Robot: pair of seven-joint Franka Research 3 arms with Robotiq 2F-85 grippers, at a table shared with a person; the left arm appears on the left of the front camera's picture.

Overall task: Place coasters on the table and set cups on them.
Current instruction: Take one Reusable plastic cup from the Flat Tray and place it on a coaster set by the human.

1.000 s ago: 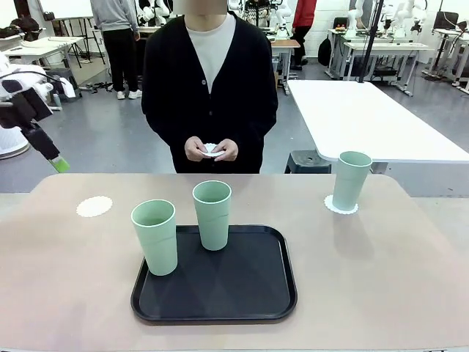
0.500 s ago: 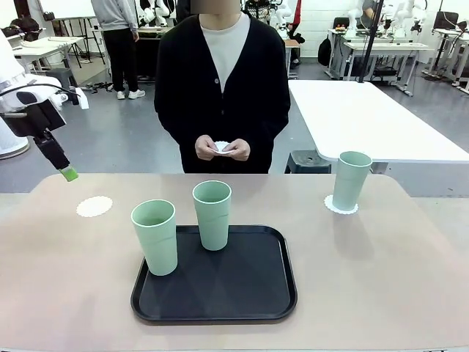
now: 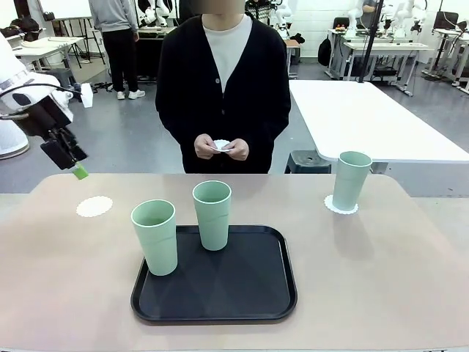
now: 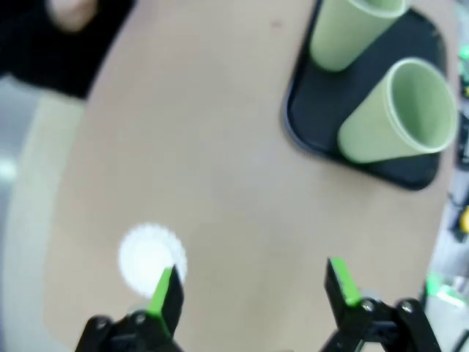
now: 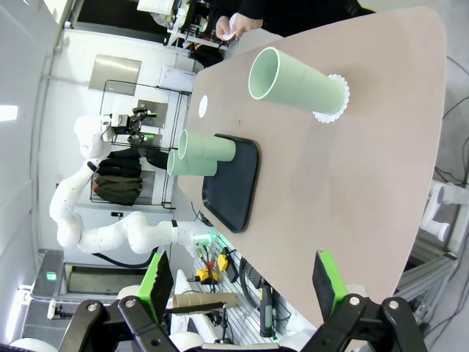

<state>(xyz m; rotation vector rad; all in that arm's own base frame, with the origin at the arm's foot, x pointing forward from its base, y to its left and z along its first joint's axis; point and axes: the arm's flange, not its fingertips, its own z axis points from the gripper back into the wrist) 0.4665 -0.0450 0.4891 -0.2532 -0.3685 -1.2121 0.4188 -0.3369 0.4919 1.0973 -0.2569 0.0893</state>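
Left wrist view, coaster [image 4: 146, 249] below end effector [image 4: 253, 273]

Front camera: fixed at the near edge of the table [image 3: 381, 293], centred and tilted slightly down. It faces the person [image 3: 223, 81] at the far side. Mid distance; the whole black tray [image 3: 212, 301] and both far corners are in frame.

Left wrist camera: above the table's far left part, looking steeply down, close. The picture is blurred and rolled. The bare coaster [image 4: 152, 253] sits low in frame.

Right wrist camera: off the table's right side, rolled about a quarter turn, facing obliquely left across the top. It is the farthest off.

Shared: all three take in the tray and the two cups [image 3: 212, 215] at it. All three share the bare coaster. Front and right wrist share the right-hand cup [image 5: 297, 82].
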